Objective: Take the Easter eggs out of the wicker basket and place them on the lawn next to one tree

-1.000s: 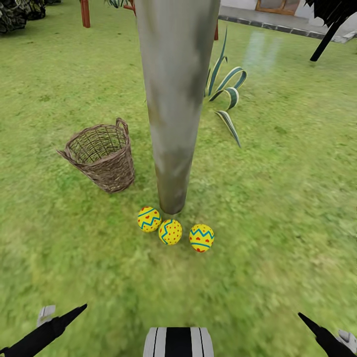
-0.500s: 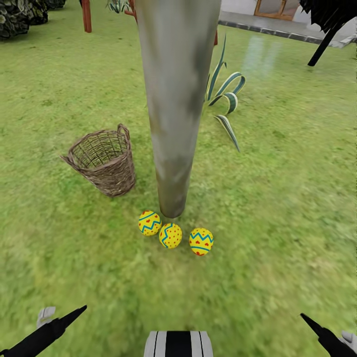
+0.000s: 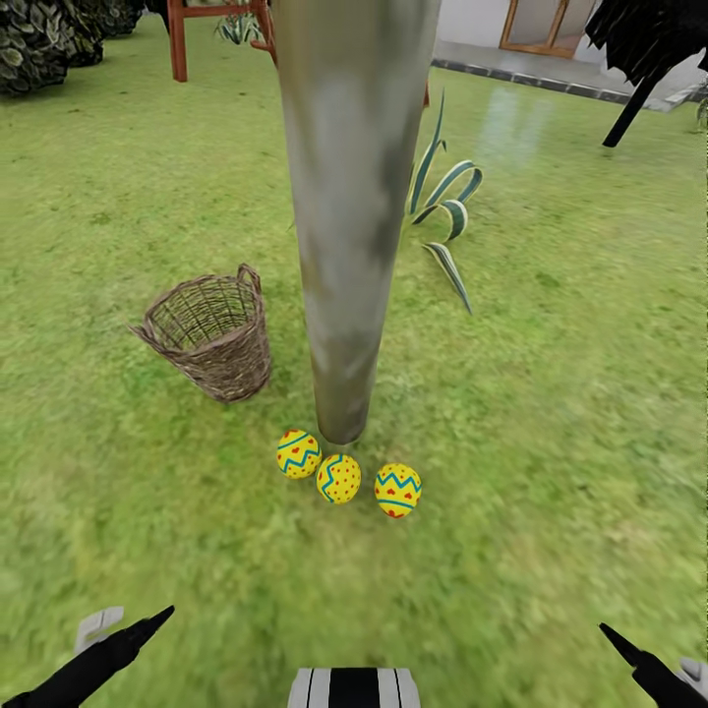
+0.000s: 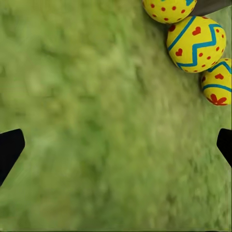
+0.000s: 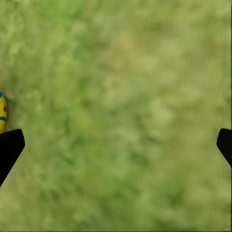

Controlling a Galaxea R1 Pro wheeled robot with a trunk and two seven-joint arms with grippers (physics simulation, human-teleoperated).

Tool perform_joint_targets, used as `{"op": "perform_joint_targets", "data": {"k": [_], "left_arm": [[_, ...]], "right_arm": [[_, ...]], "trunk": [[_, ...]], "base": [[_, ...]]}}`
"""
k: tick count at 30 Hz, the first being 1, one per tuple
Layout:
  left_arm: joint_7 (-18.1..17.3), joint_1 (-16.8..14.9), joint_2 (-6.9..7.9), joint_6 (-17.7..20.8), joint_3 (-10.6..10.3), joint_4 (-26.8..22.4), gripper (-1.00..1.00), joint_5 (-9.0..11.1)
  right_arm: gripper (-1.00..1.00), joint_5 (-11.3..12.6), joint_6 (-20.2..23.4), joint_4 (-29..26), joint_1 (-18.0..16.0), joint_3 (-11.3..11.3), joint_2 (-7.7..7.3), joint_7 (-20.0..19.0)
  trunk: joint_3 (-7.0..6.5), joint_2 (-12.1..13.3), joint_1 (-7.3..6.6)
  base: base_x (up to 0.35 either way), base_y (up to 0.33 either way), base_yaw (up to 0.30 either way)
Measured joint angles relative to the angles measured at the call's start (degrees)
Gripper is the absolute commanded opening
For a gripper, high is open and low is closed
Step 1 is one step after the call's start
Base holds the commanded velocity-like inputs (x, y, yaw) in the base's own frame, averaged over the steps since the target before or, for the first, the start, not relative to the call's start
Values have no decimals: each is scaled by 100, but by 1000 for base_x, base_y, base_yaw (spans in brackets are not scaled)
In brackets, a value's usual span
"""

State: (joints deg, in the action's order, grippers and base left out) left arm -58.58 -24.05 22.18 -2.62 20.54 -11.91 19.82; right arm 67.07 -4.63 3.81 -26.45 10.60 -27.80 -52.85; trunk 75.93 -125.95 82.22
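Three yellow Easter eggs lie on the lawn (image 3: 551,413) at the foot of the pale grey-tan tree (image 3: 346,226): the left egg (image 3: 298,453), the middle egg (image 3: 338,478) and the right egg (image 3: 397,490). The wicker basket (image 3: 208,334) stands tilted to the tree's left, and its visible inside holds nothing. My left gripper (image 3: 133,627) hangs open low over the grass, short of the eggs. In the left wrist view the gripper (image 4: 116,150) is empty, with the eggs (image 4: 195,43) beyond it. My right gripper (image 3: 644,659) is also open and empty (image 5: 116,145), with a sliver of egg (image 5: 2,111) at the view's edge.
A striped spiky plant (image 3: 447,206) grows just right of the trunk. Farther back are a red wooden frame (image 3: 177,39), dark bushes (image 3: 39,39), a dark thin tree (image 3: 634,88) and a paved patio (image 3: 551,74). Open grass lies all around the eggs.
The whole view has shifted: tree, basket and eggs sit a little lower and smaller, so the camera moved. The eggs keep their places by the trunk. Both grippers stay open.
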Motion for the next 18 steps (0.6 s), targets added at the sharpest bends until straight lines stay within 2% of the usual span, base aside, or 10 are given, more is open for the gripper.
{"op": "perform_joint_targets", "data": {"k": [2, 5, 6, 7, 9, 11, 13, 15, 18], "left_arm": [[263, 0, -49, -143, 0, 31, 100, 3], [451, 0, -83, -224, 0, 67, 100, -9], [540, 3, -85, -251, 1, 170, 100, -53], [663, 3, -86, -371, -1, 402, 100, -102], [851, 8, -84, -663, -34, 704, 100, -86], [1079, 8, -89, -989, -57, 925, 100, -82], [1284, 9, -112, -1163, -68, 1014, 100, -92], [1465, 14, -200, -1251, -72, 1056, 100, -104], [1593, 20, -298, -1289, -71, 1072, 100, -110]], "right_arm": [[100, 0, -83, -2, 0, 17, 16, 251], [100, -3, -162, -10, 0, 85, 24, 654], [100, -6, -180, -11, 0, 267, 27, 787], [100, -7, -189, -10, 0, 561, 32, 867], [100, -7, -209, -9, -1, 859, 34, 1008], [100, -9, -268, -12, -1, 1048, 34, 1229], [100, -11, -307, -14, -1, 1133, 35, 1419], [100, -13, -328, -17, -1, 1179, 39, 1555], [100, -14, -341, -18, -1, 1197, 42, 1613]], "trunk": [[-55, 80, -44], [-137, 201, -110], [-164, 241, -132], [-191, 281, -154], [-246, 361, -198], [-300, 441, -242], [-355, 521, -286], [-410, 602, -330], [-492, 722, -395]], "base": [[0, 0, 0], [0, 0, 0], [0, 0, 0], [0, 0, 0], [0, 0, 0], [0, 0, 0], [0, 0, 0], [0, 0, 0], [0, 0, 0]]}}
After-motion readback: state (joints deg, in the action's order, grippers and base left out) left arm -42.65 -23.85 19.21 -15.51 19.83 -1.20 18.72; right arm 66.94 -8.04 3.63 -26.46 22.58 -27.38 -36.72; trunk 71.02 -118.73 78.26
